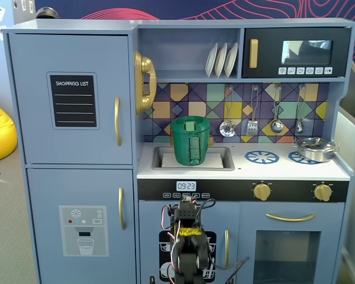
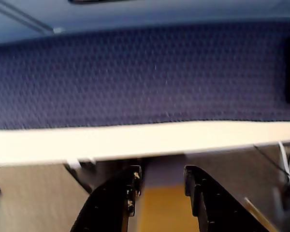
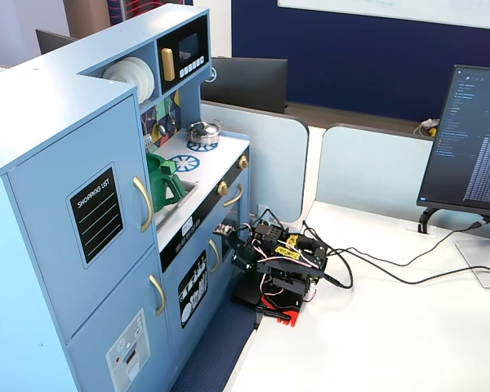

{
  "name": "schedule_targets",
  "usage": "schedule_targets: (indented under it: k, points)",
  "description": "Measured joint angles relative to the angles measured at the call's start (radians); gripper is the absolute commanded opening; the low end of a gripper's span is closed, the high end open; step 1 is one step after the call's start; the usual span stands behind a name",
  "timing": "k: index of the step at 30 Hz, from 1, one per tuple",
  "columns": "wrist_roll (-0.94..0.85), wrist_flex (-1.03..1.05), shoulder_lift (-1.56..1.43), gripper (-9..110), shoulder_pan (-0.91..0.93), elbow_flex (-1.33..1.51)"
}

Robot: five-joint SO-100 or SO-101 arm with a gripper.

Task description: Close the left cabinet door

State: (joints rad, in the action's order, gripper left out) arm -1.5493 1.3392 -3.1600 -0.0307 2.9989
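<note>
The left cabinet door (image 1: 71, 97) (the one with the black shopping-list panel) sat flush and shut at the upper left of the toy kitchen (image 1: 236, 171) in both fixed views, its gold handle (image 1: 117, 121) along its right edge. The arm (image 3: 278, 265) lay folded low on the white table (image 3: 392, 327), well apart from that door. In the wrist view the tool (image 2: 160, 178) stood narrowly parted, holding nothing.

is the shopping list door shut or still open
Shut. In both fixed views the left cabinet door sits flush with the cabinet front, no gap at its edges, and the gripper is away from it.
</note>
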Motion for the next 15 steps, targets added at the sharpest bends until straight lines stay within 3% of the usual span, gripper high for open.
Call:
schedule_targets:
  k: [15]
  points:
    - [0.025,0.025,-0.025,2,0.006,-0.018]
